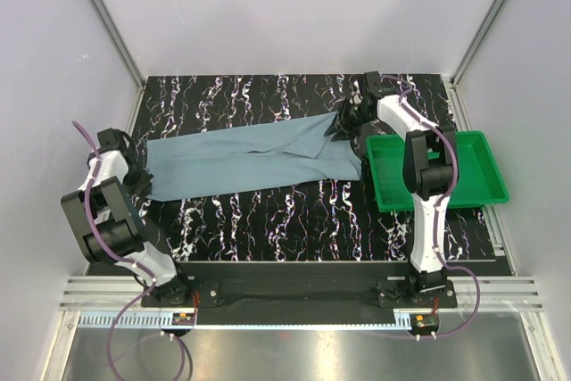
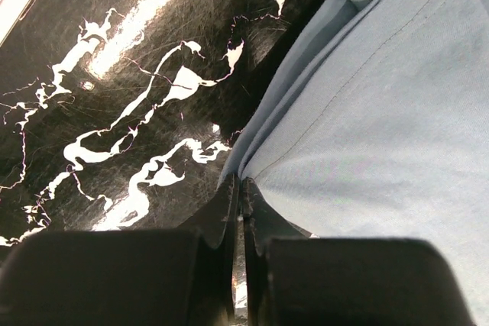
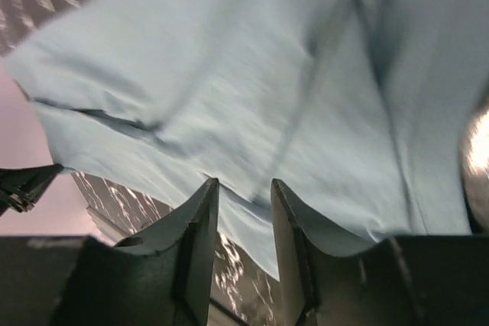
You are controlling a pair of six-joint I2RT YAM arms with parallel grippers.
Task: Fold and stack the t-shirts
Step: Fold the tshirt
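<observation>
A dusty blue-grey t-shirt (image 1: 250, 162) lies stretched in a long band across the black marbled table, from the left side to the tray. At the shirt's left end, my left gripper (image 1: 141, 178) is low over the table. In the left wrist view that gripper (image 2: 241, 188) is shut, its tips pinching the hem of the t-shirt (image 2: 367, 127). My right gripper (image 1: 346, 122) is at the shirt's far right corner. In the blurred right wrist view its fingers (image 3: 244, 188) stand apart, with the t-shirt (image 3: 229, 74) beneath them.
A green plastic tray (image 1: 477, 171) sits at the right edge of the table, against the shirt's right end, with the right arm reaching over it. White walls enclose the table (image 1: 268, 211) on three sides. Bare marbled surface (image 2: 114, 74) lies left of the shirt.
</observation>
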